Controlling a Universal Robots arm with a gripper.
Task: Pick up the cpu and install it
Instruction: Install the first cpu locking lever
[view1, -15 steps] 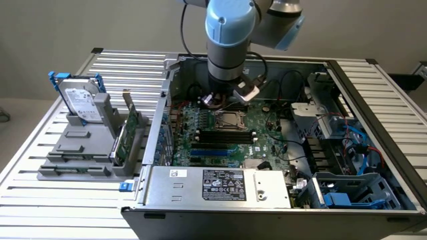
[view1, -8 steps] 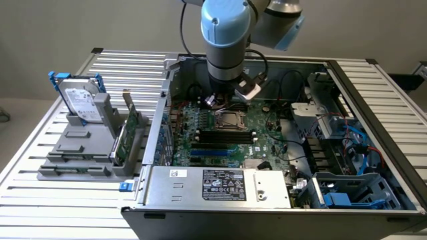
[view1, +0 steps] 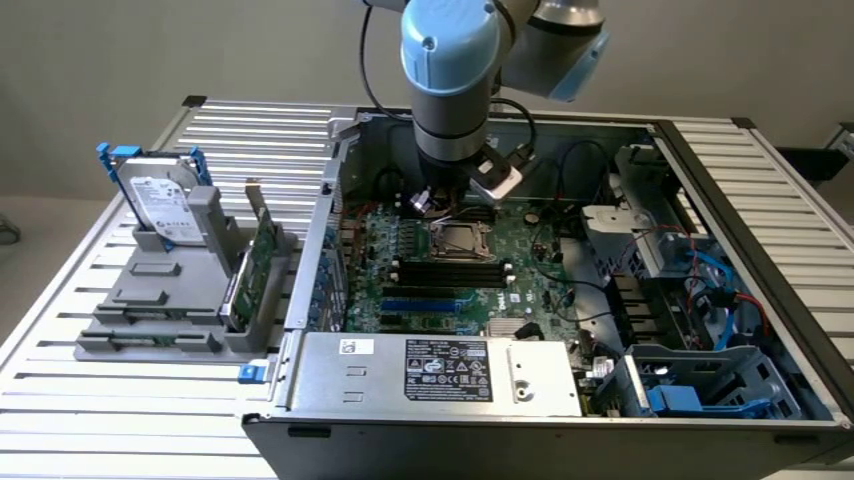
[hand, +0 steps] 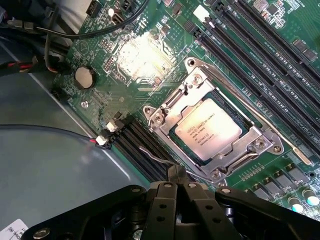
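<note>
Clenched, fingertips pressed together, the black claw (hand: 177, 172) hangs over the green motherboard (hand: 165, 30). Just ahead of its tips, apart from them, the cpu (hand: 210, 132) lies flat inside the silver socket frame (hand: 165, 107).

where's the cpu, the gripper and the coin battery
cpu (hand: 215, 127): wrist view, middle of its silver metal top.
gripper (hand: 176, 171): wrist view, tip where the shut fingers meet.
coin battery (hand: 84, 77): wrist view, centre of its round face.
</note>
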